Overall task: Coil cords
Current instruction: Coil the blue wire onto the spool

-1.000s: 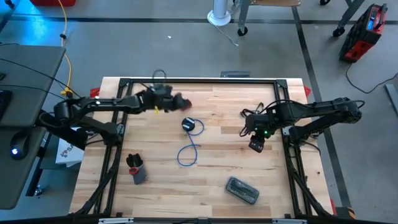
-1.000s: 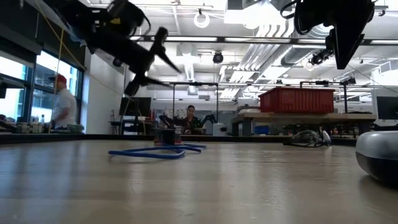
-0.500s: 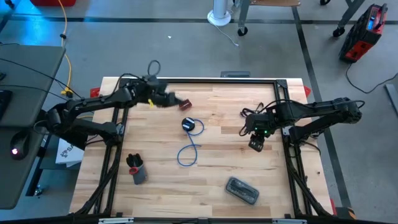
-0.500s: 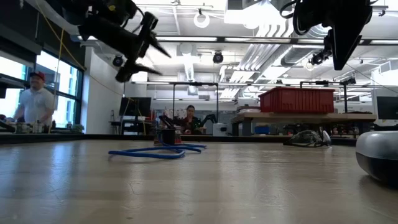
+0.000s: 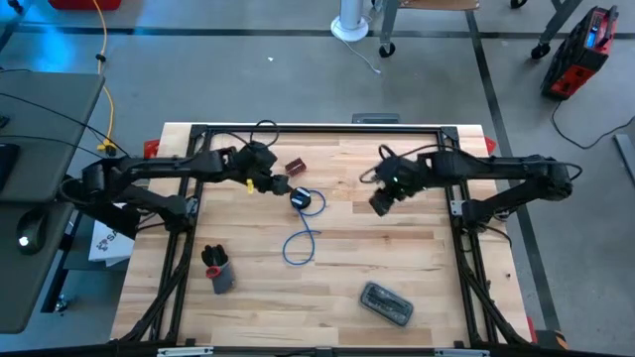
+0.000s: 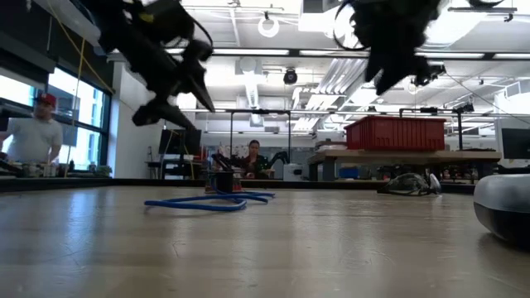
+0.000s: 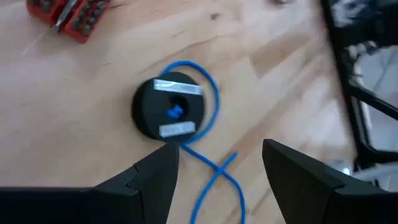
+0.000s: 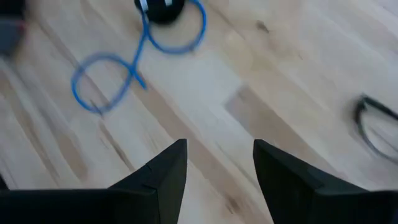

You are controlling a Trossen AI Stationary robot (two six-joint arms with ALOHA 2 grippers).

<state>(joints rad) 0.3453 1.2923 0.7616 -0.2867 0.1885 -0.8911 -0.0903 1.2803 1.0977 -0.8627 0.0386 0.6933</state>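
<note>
Left gripper (image 5: 279,186) part open just beside black reel (image 5: 301,198), blue cord (image 5: 301,243) trailing loose, right gripper (image 5: 381,201) open, empty

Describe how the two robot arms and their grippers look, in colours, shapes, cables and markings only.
Both arms are dark, nearly black, built of slim jointed segments. A thin black cable loops out near the left gripper, and another near the right gripper. A small yellow marking shows at the left wrist. In the wrist views, each gripper ends in two broad, dark, matte fingers with angular, tapered tips.

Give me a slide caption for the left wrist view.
Open left end effector hovering above the black reel and its loose blue cord.
</note>
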